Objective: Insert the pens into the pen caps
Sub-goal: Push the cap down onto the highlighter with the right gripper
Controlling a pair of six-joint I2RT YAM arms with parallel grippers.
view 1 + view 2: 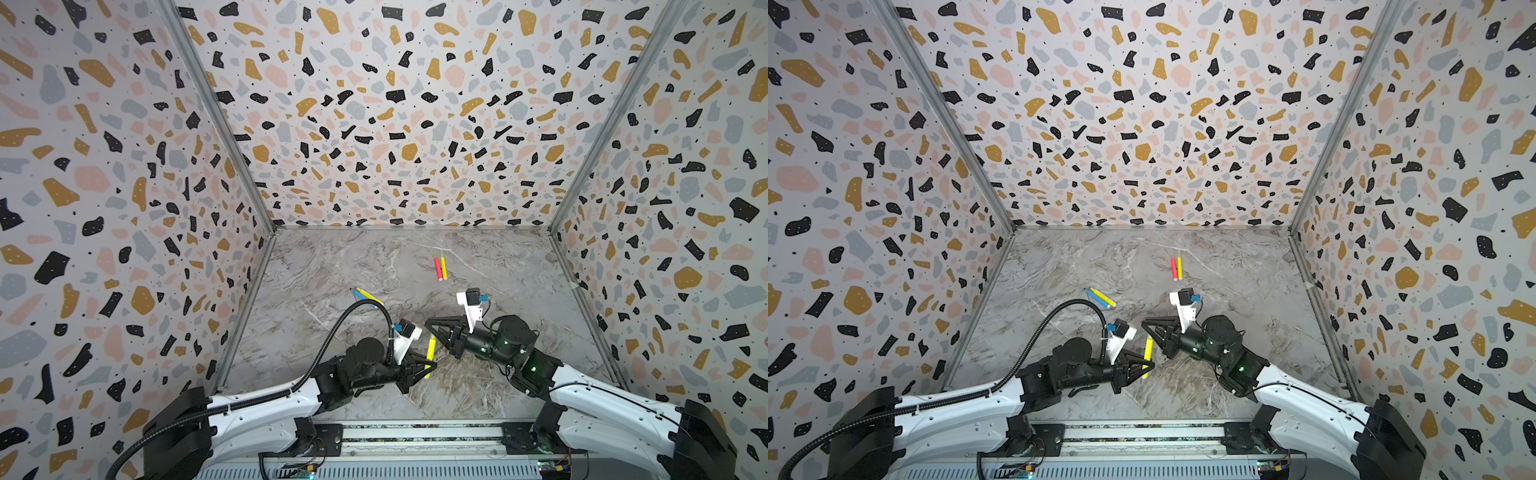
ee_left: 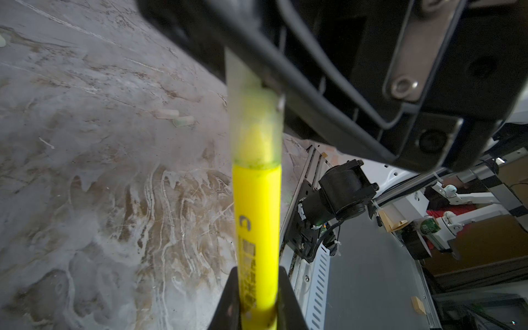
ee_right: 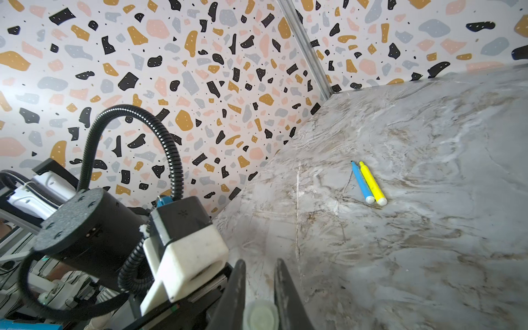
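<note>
Five short marker pens show: three yellow, one blue, one pink-red. The left gripper [image 1: 430,365] is clenched on one yellow marker pen [image 1: 431,351] near the front centre of the grey marble tabletop [image 1: 519,299]; the right gripper [image 1: 431,329] is clamped on a translucent plastic pen cap [image 3: 261,314], which in the left wrist view sits over that pen's tip; the pink-red pen [image 1: 437,268] and second yellow pen [image 1: 443,266] lie side by side toward the back; the blue pen [image 1: 358,296] and third yellow pen [image 1: 370,296] lie together left of centre. Two more clear caps [image 2: 167,114] rest on the marble; both pairs lie well apart from the terrazzo-patterned walls [image 1: 395,124], with bare marble along the right side.
</note>
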